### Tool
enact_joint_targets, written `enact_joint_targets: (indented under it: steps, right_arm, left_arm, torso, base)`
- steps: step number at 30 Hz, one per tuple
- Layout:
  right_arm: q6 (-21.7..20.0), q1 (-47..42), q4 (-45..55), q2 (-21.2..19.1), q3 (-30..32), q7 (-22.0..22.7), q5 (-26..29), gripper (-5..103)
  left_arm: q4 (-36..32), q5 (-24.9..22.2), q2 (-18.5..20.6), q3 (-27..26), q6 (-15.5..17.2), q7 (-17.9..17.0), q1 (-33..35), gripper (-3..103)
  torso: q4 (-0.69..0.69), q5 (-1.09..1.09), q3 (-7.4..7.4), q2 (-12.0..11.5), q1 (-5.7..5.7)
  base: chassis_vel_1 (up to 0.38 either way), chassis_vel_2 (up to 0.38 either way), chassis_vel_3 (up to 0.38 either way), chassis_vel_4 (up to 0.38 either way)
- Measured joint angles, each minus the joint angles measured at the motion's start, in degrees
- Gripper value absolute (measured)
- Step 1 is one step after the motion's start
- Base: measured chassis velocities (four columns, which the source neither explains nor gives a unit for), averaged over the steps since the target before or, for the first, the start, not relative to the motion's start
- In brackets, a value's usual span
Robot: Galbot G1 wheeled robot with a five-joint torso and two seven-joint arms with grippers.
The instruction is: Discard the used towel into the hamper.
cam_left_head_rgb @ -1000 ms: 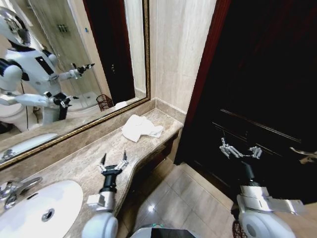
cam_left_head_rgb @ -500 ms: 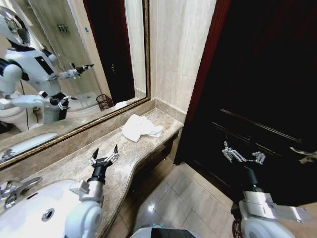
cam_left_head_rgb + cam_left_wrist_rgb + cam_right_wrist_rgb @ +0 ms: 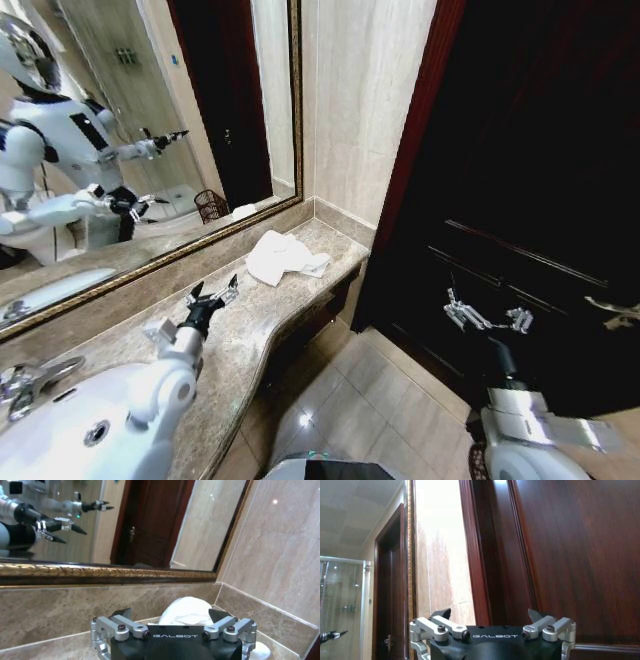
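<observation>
Marble counter (image 3: 255,325) runs along the mirrored wall to the corner. White towel (image 3: 283,257) lies crumpled on it near the corner end (bunched, partly unfolded). Basin (image 3: 60,435) set into the near end.

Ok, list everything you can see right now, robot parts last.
Crumpled white cloth towel: one, white, on the counter near the far corner, untouched.
Beige marble counter: one, along the mirror wall.
White oval sink: one, at the counter's near end, beside a chrome tap.
Gold-framed wall mirror: one, above the counter.
Dark wooden door: one, on the right.
Left tool: open, above the counter, short of the towel.
Right tool: open, held before the door.
</observation>
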Motion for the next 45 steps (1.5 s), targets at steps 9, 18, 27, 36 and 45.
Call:
enact_joint_targets:
  steps: [9, 18, 27, 36, 45]
  right_arm:
    - [0.03, 0.21, 0.03, 0.43, -0.16, -0.09, -0.61, 100]
    - [-0.12, 0.67, -0.17, 0.37, 0.03, -0.17, -1.22, 100]
    - [-0.2, 0.85, -1.23, 0.64, 0.22, -0.19, -1.51, 100]
    - [-0.12, 1.87, -3.32, 1.5, 0.1, -0.09, -2.42, 100]
    - [0.11, 2.48, -4.43, 1.79, 0.18, -0.28, -2.52, 100]
  left_arm:
    - [7.08, -6.31, 11.51, 4.48, 1.09, -1.38, -7.18, 100]
    - [17.37, -9.19, 18.72, 15.03, -0.86, -0.46, -20.4, 100]
    - [25.53, -9.38, 17.98, 23.35, -1.26, -0.29, -29.67, 100]
    - [34.3, -8.68, 15.17, 33.45, -1.78, 0.8, -39.58, 100]
    - [40.28, -7.15, 13.18, 38.11, -2.17, 0.26, -44.96, 100]
  torso:
    - [0.0, -0.01, 0.0, 0.0, 0.0]
    - [0.0, 0.0, 0.0, 0.0, 0.0]
    - [0.0, 0.0, 0.0, 0.0, -0.01]
    - [0.0, 0.02, 0.0, -0.01, 0.0]
    - [0.0, 0.01, 0.0, -0.01, 0.0]
  base:
    - [0.0, 0.0, 0.0, 0.0]
    - [0.0, 0.0, 0.0, 0.0]
    - [0.0, 0.0, 0.0, 0.0]
    - [0.0, 0.0, 0.0, 0.0]
    - [0.0, 0.0, 0.0, 0.0]
